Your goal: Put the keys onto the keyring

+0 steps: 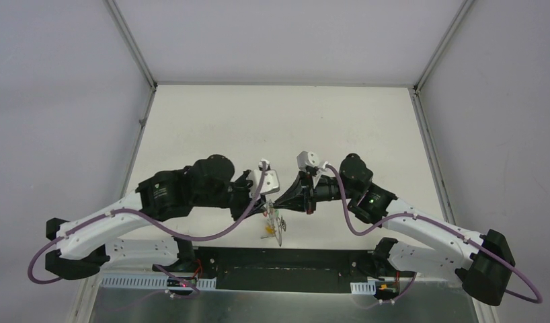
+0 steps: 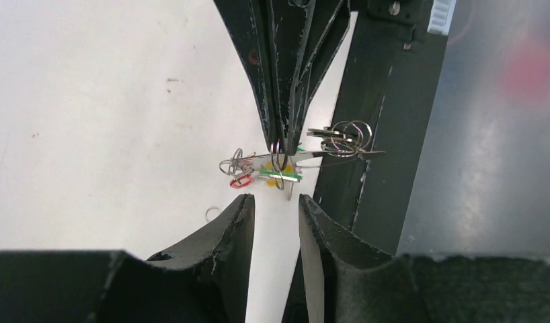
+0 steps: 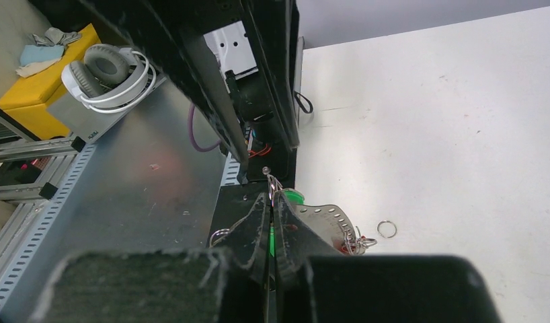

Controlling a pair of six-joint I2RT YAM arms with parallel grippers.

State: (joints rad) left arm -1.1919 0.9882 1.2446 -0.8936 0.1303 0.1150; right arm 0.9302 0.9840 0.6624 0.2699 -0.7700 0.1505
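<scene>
Right end effector [image 2: 280, 145] pinches the keyring [image 2: 276, 169] at its very tips; left end effector [image 2: 276, 200], spread with the ring just ahead, could knock it loose onto the desk [image 2: 91, 134].

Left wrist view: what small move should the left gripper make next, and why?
Probably ease the left gripper forward to close on the green-capped key: its jaws stand apart just short of it, while the right gripper pinches the keyring.
</scene>
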